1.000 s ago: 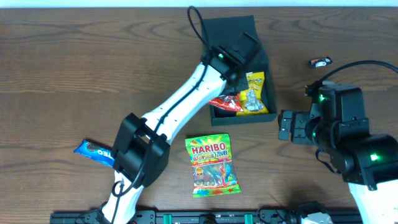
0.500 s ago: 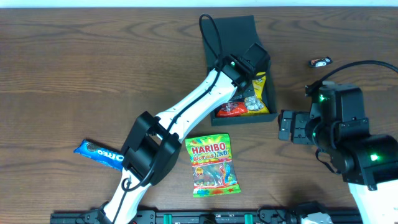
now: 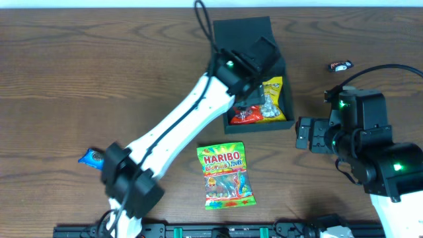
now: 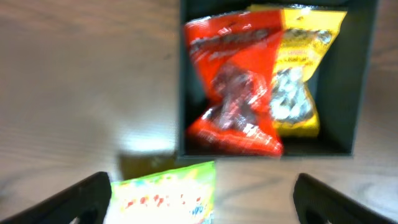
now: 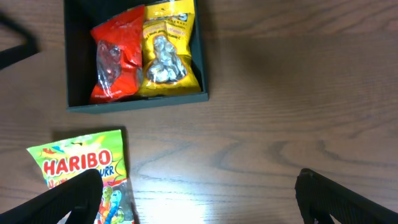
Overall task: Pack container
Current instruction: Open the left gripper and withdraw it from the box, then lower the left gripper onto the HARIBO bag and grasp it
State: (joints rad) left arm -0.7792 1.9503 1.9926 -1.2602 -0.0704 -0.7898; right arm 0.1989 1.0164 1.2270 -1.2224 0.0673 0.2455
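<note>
Your left claw (image 4: 202, 198) hangs spread wide with nothing between its fingers, having let go within the last second. Just ahead of it and below, the red packet (image 4: 233, 93) it was carrying a moment ago now lies inside the box (image 4: 364, 93). It is crumpled and overlaps the yellow packet (image 4: 298, 74) to its right. The box itself has not shifted: it sits open on the table (image 3: 79, 73), lid (image 3: 243, 30) folded back on the side farthest from the claw.

Nearer than the box, the Haribo bag (image 4: 165, 193) waits on the wood just outside the front wall. Well behind the claw, near the arm's base, lies an Oreo packet (image 3: 89, 157).

Off to the right of the box, your right claw (image 5: 199, 199) hovers idle, equally wide and empty.

Two packets look packed. The Haribo bag seems the likely next pick, and the lid is not yet closed.
</note>
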